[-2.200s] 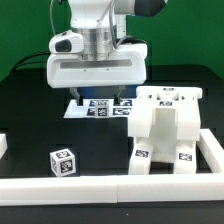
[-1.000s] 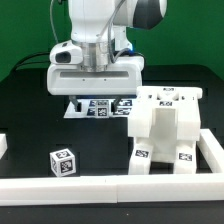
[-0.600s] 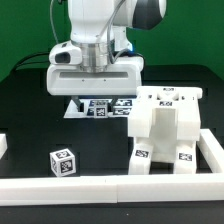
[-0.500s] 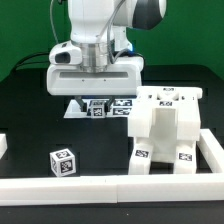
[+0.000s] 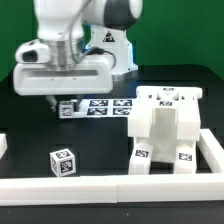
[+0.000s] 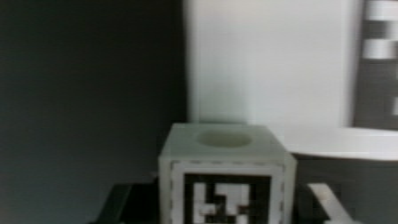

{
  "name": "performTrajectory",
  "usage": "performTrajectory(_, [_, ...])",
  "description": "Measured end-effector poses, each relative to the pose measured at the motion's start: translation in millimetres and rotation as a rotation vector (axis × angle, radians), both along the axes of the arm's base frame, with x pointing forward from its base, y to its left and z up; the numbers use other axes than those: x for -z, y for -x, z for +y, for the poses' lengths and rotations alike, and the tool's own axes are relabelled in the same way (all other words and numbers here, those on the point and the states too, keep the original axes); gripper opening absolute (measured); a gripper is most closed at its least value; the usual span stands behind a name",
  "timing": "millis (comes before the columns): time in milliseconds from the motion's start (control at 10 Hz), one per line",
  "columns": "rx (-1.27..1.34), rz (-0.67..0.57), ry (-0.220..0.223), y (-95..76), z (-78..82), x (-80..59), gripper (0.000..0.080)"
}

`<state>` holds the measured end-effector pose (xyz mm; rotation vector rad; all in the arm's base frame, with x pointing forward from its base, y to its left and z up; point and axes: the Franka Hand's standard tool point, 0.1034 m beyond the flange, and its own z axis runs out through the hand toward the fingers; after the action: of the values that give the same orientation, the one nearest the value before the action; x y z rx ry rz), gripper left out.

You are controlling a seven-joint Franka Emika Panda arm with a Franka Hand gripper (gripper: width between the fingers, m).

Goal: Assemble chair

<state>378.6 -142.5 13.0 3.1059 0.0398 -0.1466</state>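
Note:
My gripper (image 5: 67, 106) hangs low at the left end of the marker board (image 5: 100, 105) in the exterior view. It is shut on a small white chair piece (image 5: 68, 105) that bears a black-and-white tag. The wrist view shows this blocky piece (image 6: 222, 160) upright between the gripper (image 6: 222, 205), its dark fingers (image 6: 135, 204) against both sides and a round dimple on its top face. The partly built chair (image 5: 165, 125), a chunky white body with tags, stands at the exterior view's right. A loose tagged cube (image 5: 62, 161) lies near the front left.
A white rail (image 5: 100, 186) runs along the front of the black table and turns up the right side (image 5: 212, 150). Another white bit (image 5: 3, 146) shows at the left edge. The marker board (image 6: 267, 70) fills the right side of the background of the wrist view.
The jaws have closed from wide open onto the small tagged piece. The arm has swung to the exterior view's left, and the piece has gone with it.

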Motion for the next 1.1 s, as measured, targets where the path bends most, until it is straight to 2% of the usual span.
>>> performTrajectory(100, [0.015, 0.000, 0.003, -3.3, -6.5, 2.4, 0.0282])
performTrajectory(400, [0.031, 0.002, 0.002, -6.4, 6.5, 4.4, 0.0284])
performTrajectory(800, [0.030, 0.011, -0.004, -6.2, 8.0, 4.8, 0.0285])
performTrajectory(900, [0.031, 0.035, -0.021, -8.3, 11.4, 4.0, 0.0473])
performTrajectory(1000, [0.012, 0.036, -0.026, -23.7, 11.1, -3.1, 0.0609])
performTrajectory(1100, [0.032, 0.051, -0.039, -33.8, 13.9, -7.8, 0.0637])
